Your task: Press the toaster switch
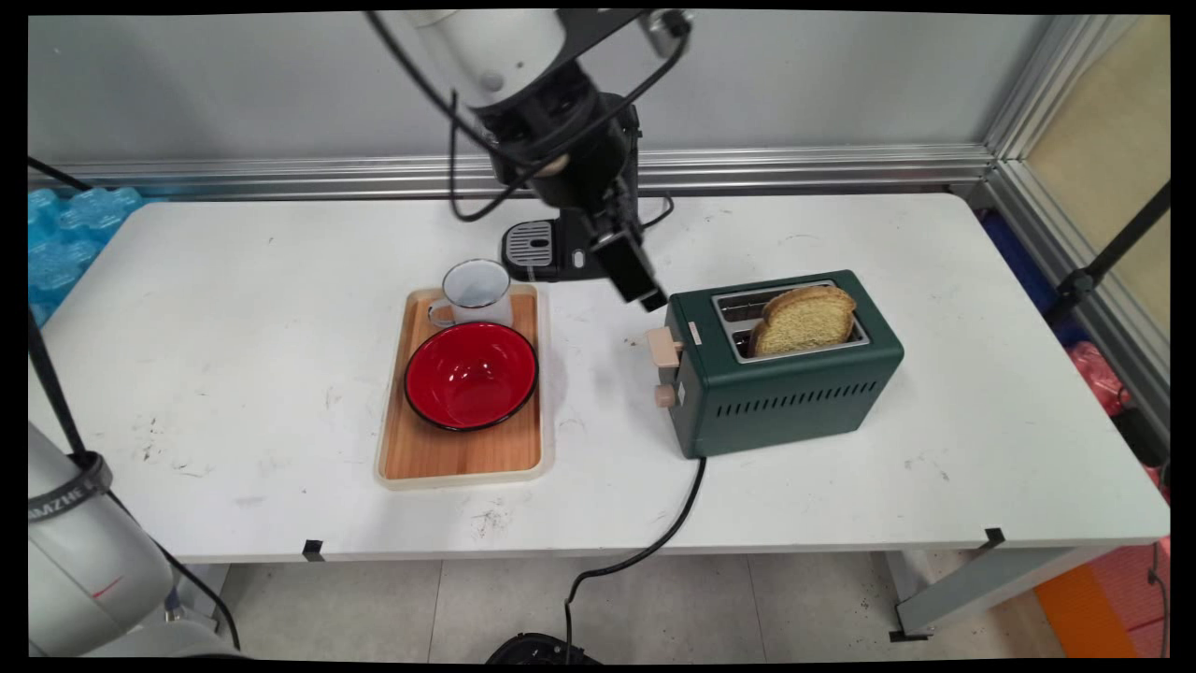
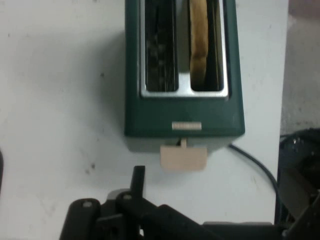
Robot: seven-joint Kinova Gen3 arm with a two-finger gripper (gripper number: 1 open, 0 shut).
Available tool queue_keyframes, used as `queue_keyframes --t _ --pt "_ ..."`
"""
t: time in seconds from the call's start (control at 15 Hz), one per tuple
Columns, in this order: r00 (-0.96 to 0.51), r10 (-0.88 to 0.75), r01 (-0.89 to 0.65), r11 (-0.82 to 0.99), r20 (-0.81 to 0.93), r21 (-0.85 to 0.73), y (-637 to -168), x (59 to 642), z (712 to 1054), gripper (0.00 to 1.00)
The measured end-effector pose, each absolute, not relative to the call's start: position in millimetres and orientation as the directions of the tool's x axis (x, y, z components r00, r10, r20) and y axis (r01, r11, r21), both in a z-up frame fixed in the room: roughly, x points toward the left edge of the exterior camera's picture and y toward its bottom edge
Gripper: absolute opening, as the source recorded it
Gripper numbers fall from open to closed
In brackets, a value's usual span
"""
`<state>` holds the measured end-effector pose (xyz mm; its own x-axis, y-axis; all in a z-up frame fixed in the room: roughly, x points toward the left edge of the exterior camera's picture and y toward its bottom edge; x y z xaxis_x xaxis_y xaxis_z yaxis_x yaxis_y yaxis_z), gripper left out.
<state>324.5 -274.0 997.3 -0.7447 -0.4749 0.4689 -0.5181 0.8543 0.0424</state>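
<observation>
A dark green toaster (image 1: 794,383) stands right of the table's middle. A slice of browned toast (image 1: 805,320) sticks up from its near slot, and the far slot is empty. A beige lever (image 1: 664,347) sits raised on the toaster's left end, with a small beige knob (image 1: 664,395) below it. My gripper (image 1: 652,299) hangs shut just above and left of that lever, holding nothing. In the hand view the gripper (image 2: 138,174) is short of the lever (image 2: 183,157), with the toaster (image 2: 150,117) and toast (image 2: 198,40) beyond it.
A wooden tray (image 1: 425,458) left of the toaster holds a red bowl (image 1: 471,376) and a white mug (image 1: 476,290). A black coffee machine (image 1: 537,248) stands behind them, partly hidden by the arm. The toaster's black cable (image 1: 687,505) runs off the front edge.
</observation>
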Motion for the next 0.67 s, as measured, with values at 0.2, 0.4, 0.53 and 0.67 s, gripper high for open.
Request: queue_keyframes --t 0.2,0.4,0.53,0.67 --pt "-0.751 -0.474 -0.517 0.855 0.460 0.038 -265.1 330.5 989.3 1.00" --pt "-0.752 -0.476 -0.522 0.852 0.456 0.030 -261.1 332.6 979.4 1.00" --pt "-0.752 -0.478 -0.526 0.850 0.453 0.023 -259.4 333.0 970.5 1.00" --pt "-0.753 -0.479 -0.530 0.848 0.452 0.016 -258.4 332.7 961.4 1.00"
